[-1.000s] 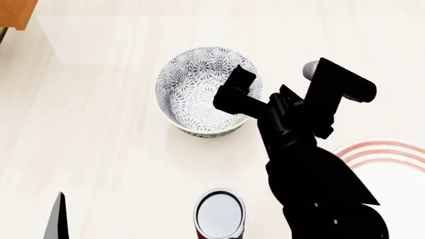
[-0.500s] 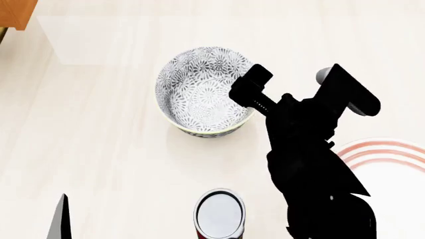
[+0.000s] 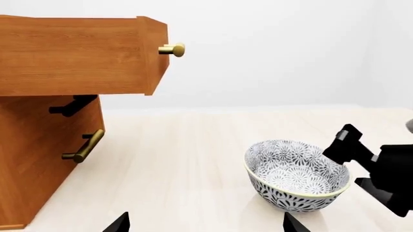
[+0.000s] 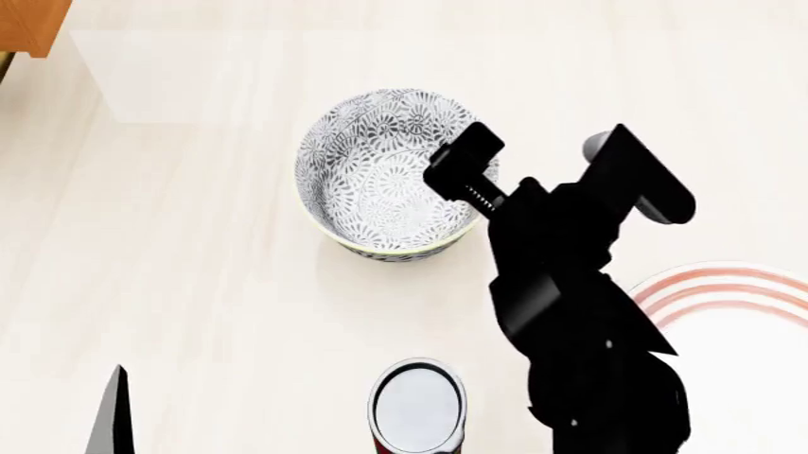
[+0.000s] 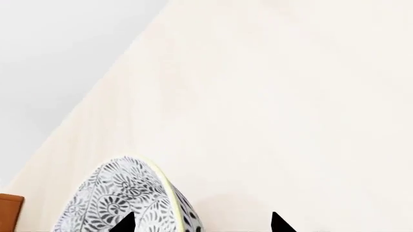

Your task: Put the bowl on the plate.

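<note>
— Pale wooden tabletop (image 4: 189,284) fills our frame, the wooden cabinet (image 3: 58,111) well off beyond the bowl's far-left side. What do we caption?

— We start big: the plate (image 4: 745,322), red-ringed, lies near the bowl on its near-right side, half out of frame. The bowl (image 4: 392,175) itself stands upright on the table, not yet lifted.

— And our arms?

— Our right gripper (image 4: 536,165) has its fingers spread, one finger over the bowl's right rim, the other outside it. Our left gripper (image 3: 203,223) also hangs parted, well short of the bowl.

— Risks?

— We judge a thin rim pinch could tip the bowl or let it slip. The can (image 4: 417,407), near the bowl's front, could be clipped during the carry to the plate.
</note>
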Controlling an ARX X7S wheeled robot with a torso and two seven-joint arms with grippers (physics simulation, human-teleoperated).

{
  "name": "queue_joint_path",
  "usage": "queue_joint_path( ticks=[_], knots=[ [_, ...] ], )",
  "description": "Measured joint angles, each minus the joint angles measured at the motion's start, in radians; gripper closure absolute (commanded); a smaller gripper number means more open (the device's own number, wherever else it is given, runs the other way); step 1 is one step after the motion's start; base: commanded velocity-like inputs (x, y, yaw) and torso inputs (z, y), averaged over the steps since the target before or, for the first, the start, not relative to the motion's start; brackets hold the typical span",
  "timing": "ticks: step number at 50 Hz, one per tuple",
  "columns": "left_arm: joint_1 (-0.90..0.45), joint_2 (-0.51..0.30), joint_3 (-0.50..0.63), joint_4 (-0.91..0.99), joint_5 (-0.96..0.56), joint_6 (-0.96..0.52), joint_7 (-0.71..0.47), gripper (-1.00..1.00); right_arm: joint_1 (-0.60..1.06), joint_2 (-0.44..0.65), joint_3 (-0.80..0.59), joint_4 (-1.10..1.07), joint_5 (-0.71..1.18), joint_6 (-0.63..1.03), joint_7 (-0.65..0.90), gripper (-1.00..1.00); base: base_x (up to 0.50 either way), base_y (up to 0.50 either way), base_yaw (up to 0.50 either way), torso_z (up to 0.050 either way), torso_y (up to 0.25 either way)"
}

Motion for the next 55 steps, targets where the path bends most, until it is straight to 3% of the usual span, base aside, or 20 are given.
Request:
queue_joint_path(
  ticks=[22,23,55],
  knots=[
    [0.0,-0.014,0.006,0.0,-0.013,0.008,-0.016,-1.0,0.018,0.002,-0.072,0.068,0.057,-0.028,0.006,-1.0,0.0,0.0,0.0,0.0,0.0],
    [0.0,-0.015,0.006,0.001,-0.014,0.007,-0.017,-1.0,0.018,0.002,-0.075,0.07,0.06,-0.029,0.007,1.0,0.0,0.0,0.0,0.0,0.0],
    [-0.005,-0.036,0.023,-0.007,-0.026,0.02,-0.039,-1.0,0.0,0.022,-0.124,0.047,0.142,-0.051,0.057,1.0,0.0,0.0,0.0,0.0,0.0]
  ],
)
